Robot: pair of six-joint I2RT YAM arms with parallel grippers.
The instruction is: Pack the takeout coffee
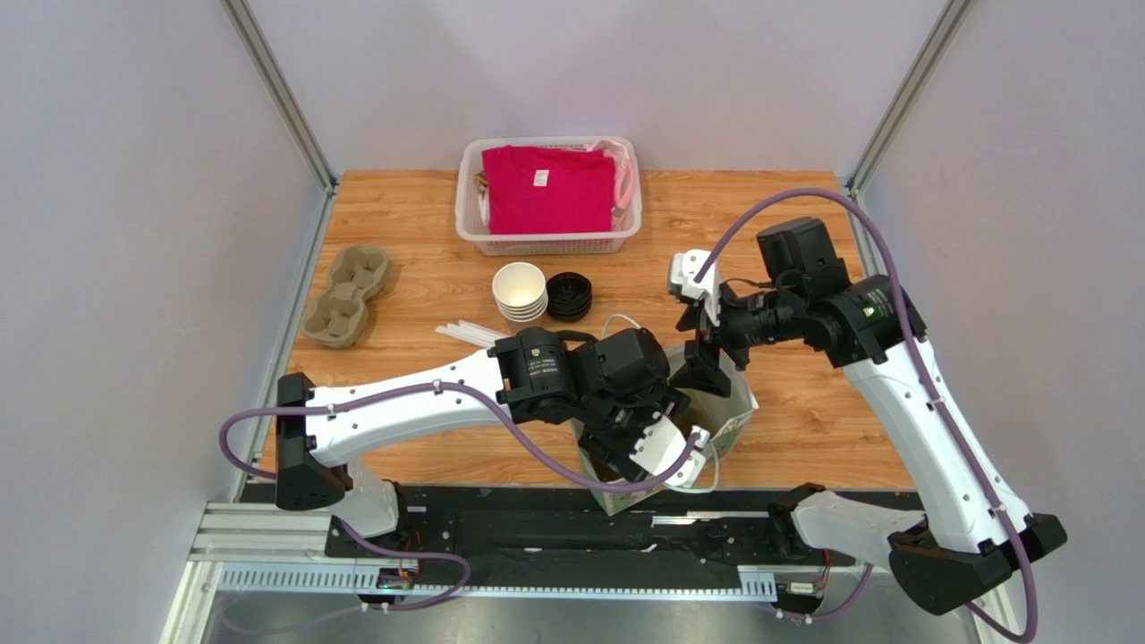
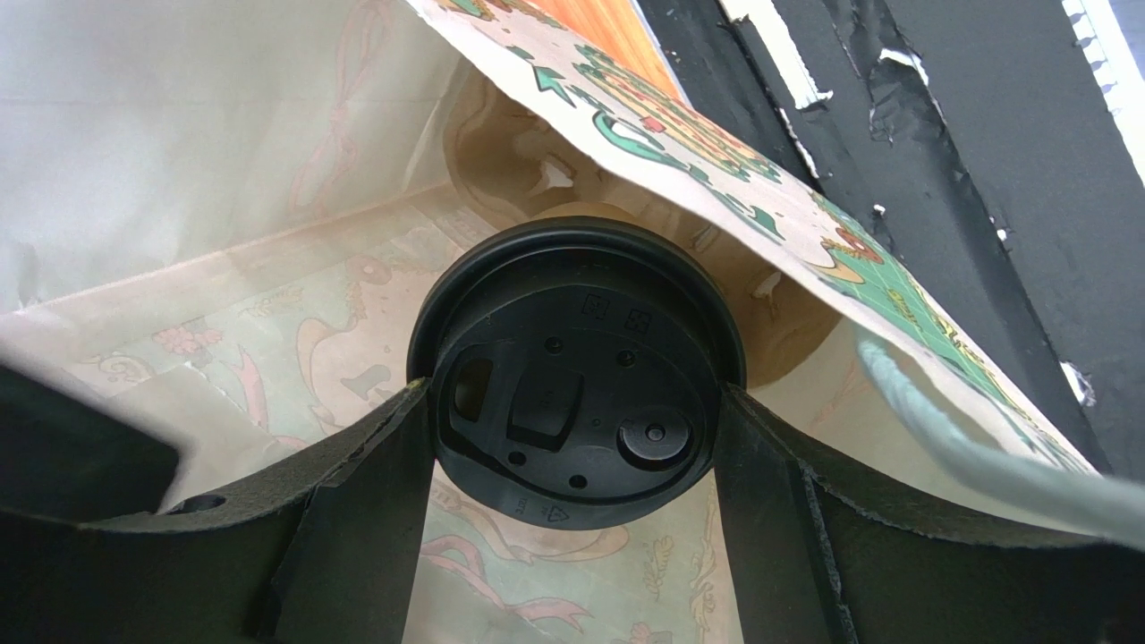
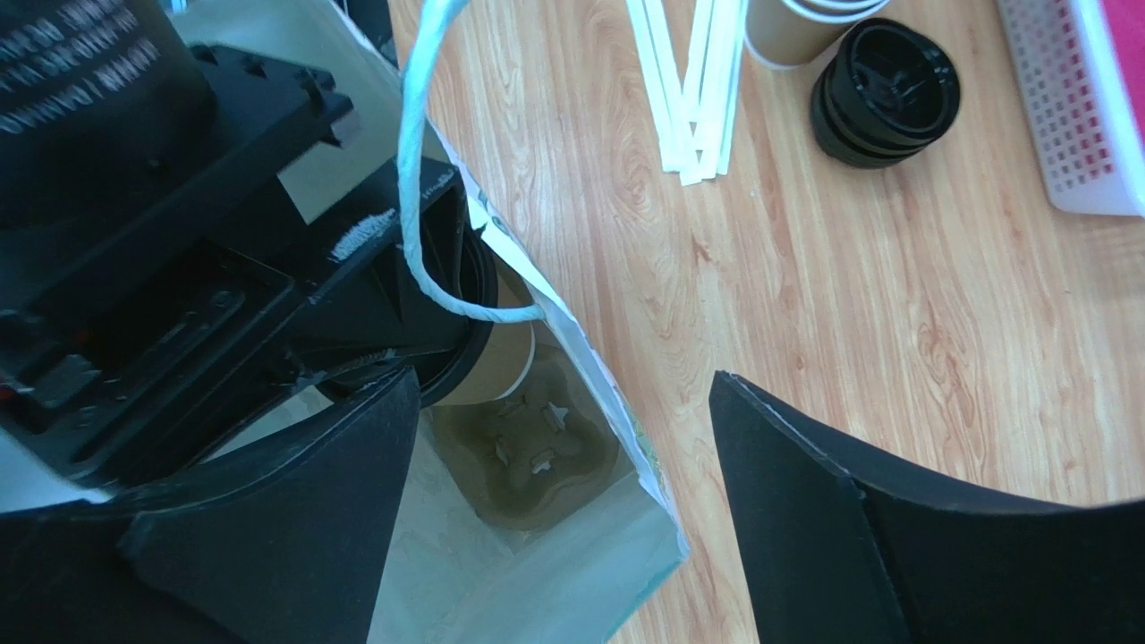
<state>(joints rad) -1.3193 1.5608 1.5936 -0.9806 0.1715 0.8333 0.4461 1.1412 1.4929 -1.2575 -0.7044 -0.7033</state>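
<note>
Grips the takeout coffee (image 3: pixel 495 370) by its round black lid (image 2: pixel 578 369) with the left gripper (image 2: pixel 571 403), both fingers (image 2: pixel 356 510) pressed against the lid's rim, one on each side. Holds the cup upright, well down inside the paper bag (image 1: pixel 737 413), its tan wall just under the bag's mouth. Shows a pulp cup tray (image 3: pixel 538 454) on the bag's floor just past the cup; cannot tell whether cup and tray touch. Reaches into the bag from above with the left arm, hiding most of the opening in the overhead view.

Hangs the right gripper (image 3: pixel 562 389) just over the bag's far rim, jaws spread wide and clasping nothing. Puts one finger above the bag's interior and the other above the wooden table (image 1: pixel 807 403) beside the bag. Loops the bag's pale blue cord handle (image 3: pixel 419 175) loose across the mouth.

Shows, beyond the bag on the table, a few white straws (image 3: pixel 696 81), a pile of spare black lids (image 3: pixel 884 91) and a stack of paper cups (image 1: pixel 519 290), all near the bag but apart from it. Places farther back from the bag a white basket (image 1: pixel 551 243) with a folded pink cloth (image 1: pixel 548 188), and well off to the bag's left a pulp cup carrier (image 1: pixel 347 293).
</note>
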